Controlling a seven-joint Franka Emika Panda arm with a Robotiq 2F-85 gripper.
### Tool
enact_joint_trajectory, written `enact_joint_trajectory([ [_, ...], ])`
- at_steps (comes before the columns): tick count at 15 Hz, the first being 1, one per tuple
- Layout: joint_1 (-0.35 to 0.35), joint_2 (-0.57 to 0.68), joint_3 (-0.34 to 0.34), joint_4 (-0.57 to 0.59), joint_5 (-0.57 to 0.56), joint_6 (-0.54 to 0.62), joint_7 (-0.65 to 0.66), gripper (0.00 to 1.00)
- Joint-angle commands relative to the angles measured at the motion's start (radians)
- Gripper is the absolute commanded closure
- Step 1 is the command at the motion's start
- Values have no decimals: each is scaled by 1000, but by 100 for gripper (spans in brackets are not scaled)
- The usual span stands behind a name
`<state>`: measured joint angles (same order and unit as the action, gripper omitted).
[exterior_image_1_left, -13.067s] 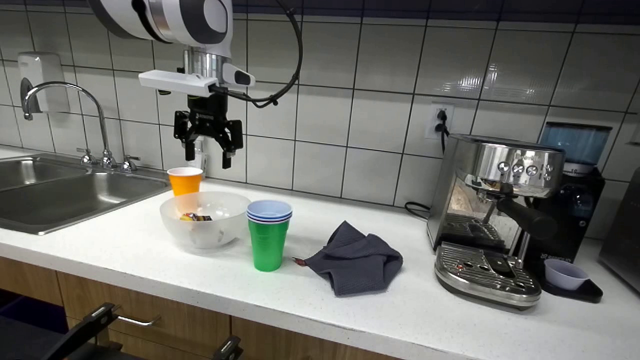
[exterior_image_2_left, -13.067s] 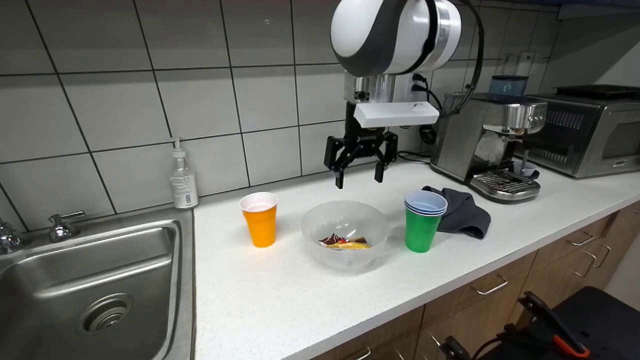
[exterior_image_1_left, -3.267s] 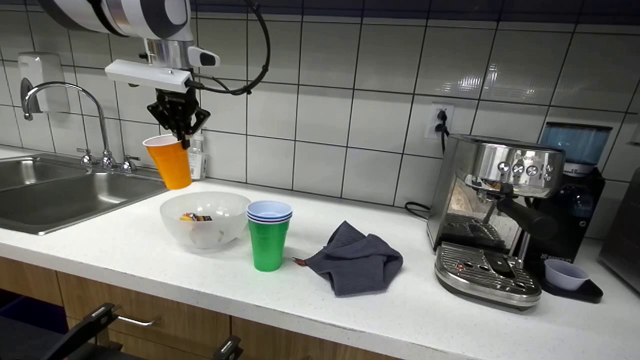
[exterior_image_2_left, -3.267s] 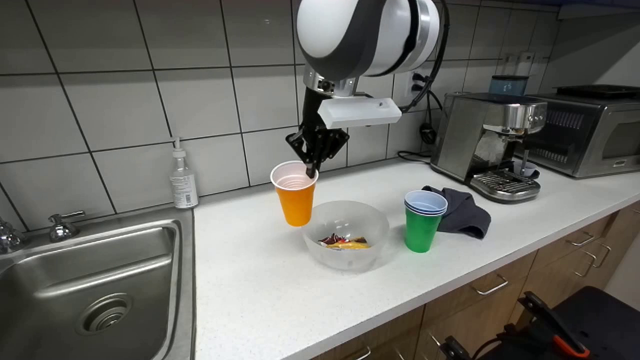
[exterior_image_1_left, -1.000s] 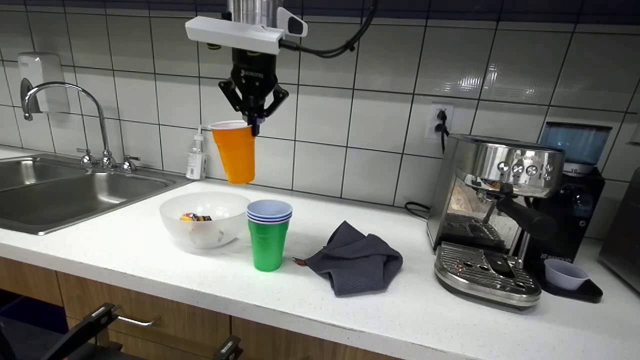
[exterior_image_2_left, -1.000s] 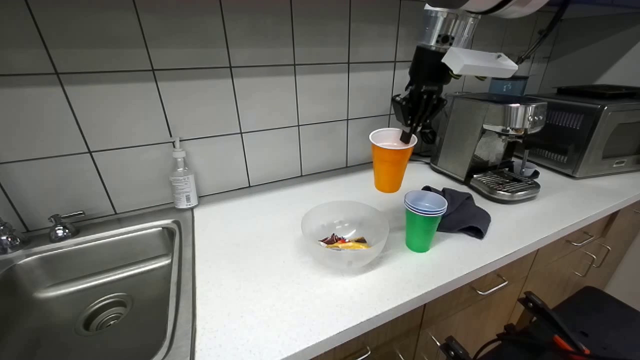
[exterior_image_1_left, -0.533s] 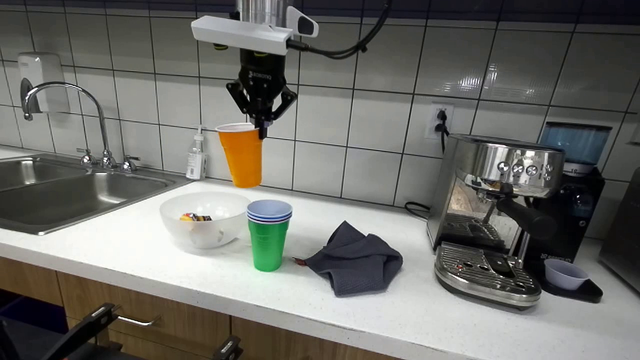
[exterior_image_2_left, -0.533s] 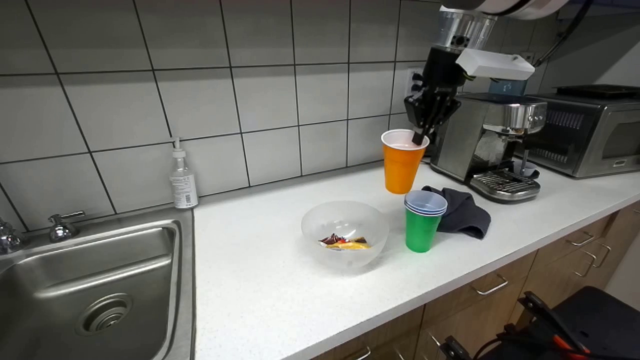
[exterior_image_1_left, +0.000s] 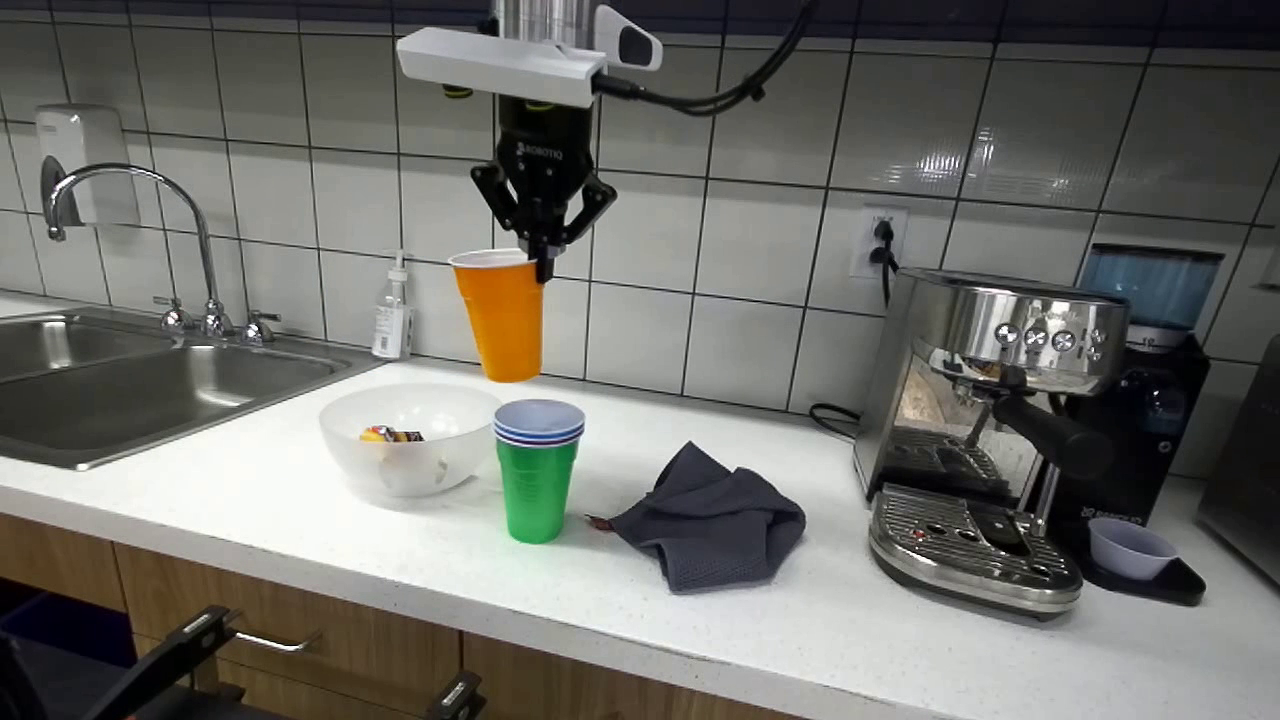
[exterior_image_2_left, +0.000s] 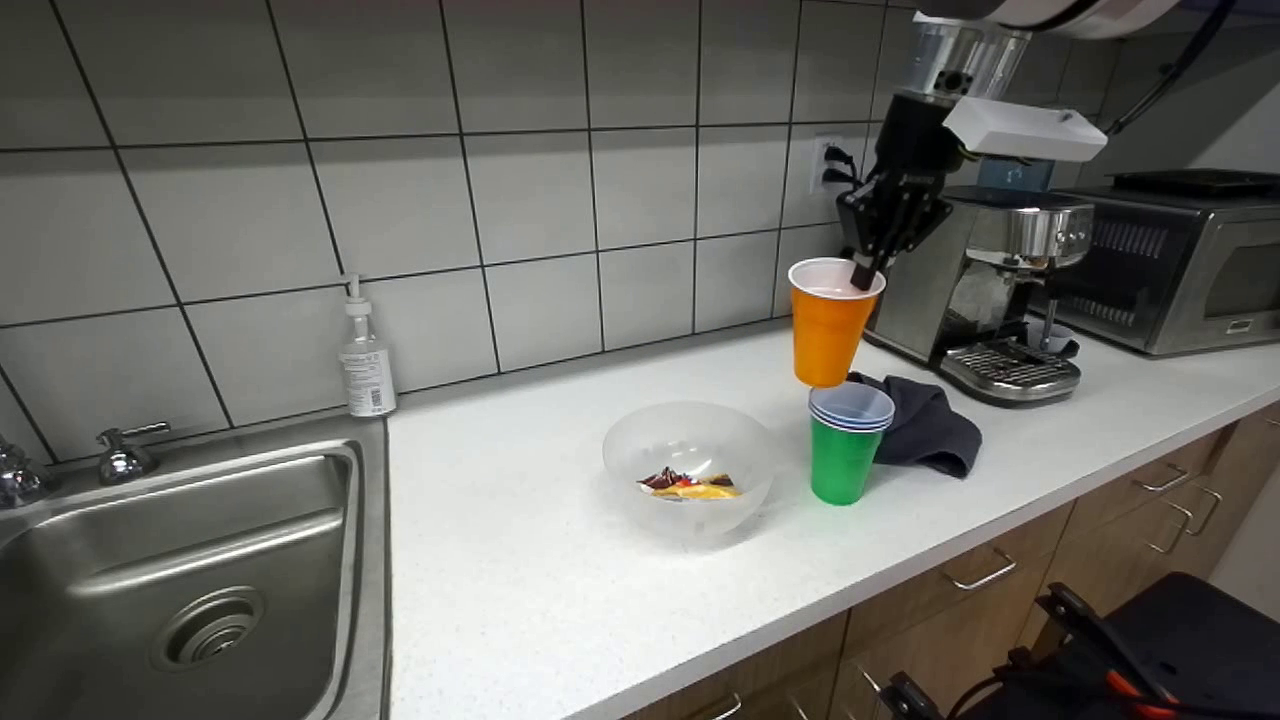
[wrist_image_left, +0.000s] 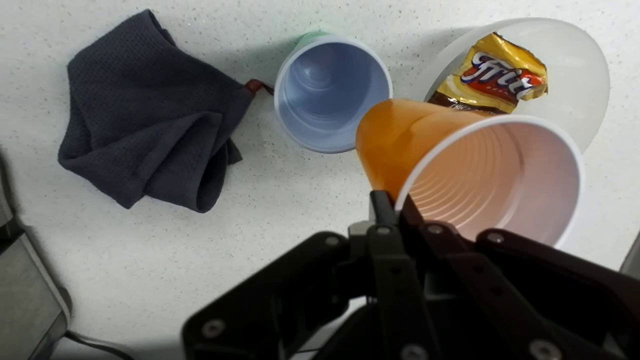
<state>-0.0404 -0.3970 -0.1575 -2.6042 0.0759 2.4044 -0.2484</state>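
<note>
Dark cloth is being borne, crumpled, by the white counter. Bright wrappers are being held in a frosted bowl. Pump bottle is being backed by wall tiles, near the sink.

Held cup: orange outside, white rim, pale pinkish inside. Claw: black. Stacked cups: lowest green, banded blue, white and purple above; blue inside. Bowl: frosted whitish. Wrapping: gold and dark brown, red patch, white lettering edged in blue. Cloth: dark grey, fine waffle pattern; tag, red. Table: white, grey speckle. Wall tiles: pale grey, dark grid lines. Drawers: brown wood grain. Coffee machine: silver and black.
</note>
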Motion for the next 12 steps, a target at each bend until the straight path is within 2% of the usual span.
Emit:
enact_joint_trajectory([
  [1, -29, -30, -3, -14, -25, -23, 14, 99],
  [12, -60, 13, -11, -14, -29, -16, 31, 99],
])
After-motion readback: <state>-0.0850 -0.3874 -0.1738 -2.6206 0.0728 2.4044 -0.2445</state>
